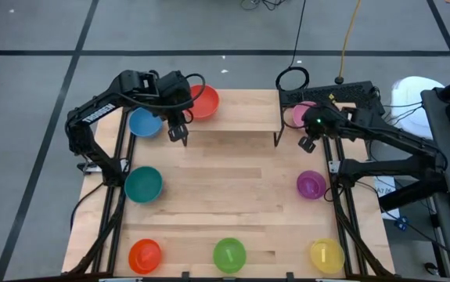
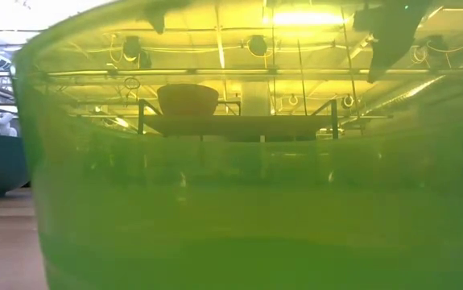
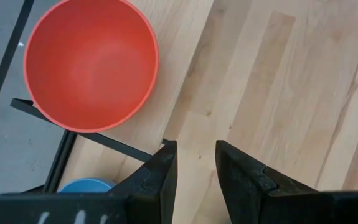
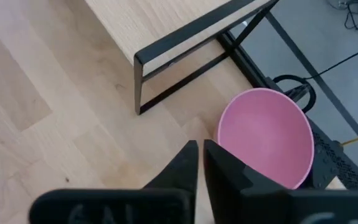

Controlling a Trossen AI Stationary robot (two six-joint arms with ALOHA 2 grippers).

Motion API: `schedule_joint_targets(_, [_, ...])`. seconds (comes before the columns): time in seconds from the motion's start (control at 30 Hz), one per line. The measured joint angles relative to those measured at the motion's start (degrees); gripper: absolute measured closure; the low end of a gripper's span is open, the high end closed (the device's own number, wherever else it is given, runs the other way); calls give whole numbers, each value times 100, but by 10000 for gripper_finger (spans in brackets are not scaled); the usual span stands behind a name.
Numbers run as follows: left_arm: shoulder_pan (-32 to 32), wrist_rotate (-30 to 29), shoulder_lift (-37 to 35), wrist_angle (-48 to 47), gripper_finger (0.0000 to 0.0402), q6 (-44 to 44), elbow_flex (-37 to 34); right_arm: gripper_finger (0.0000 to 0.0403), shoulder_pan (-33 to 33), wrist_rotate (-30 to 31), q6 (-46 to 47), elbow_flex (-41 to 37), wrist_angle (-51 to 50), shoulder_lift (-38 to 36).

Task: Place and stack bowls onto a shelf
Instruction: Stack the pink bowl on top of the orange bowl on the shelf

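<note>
The left arm reaches in from nine o'clock, its elbow bent, and the left gripper [image 1: 178, 135] points down at about eleven o'clock with a narrow gap between its fingers [image 3: 160, 171]. The right arm comes in from three o'clock; the right gripper [image 1: 307, 144] hangs near one o'clock, fingers [image 4: 185, 163] seemingly nearly closed.

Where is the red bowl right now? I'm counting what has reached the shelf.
In the high view the red bowl sits on the shelf at its left end, beside the left tool, with the blue bowl on the table nearby.
</note>
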Motion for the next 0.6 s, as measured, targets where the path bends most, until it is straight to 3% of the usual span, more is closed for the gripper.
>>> schedule_joint_targets(0.33, [-2,0,1,0,286,-7,0,278,-345,418,-552,-5,44,316])
schedule_joint_targets(0.6, [-1,0,1,0,286,-17,0,279,-1511,-1041,290,-9,42,776])
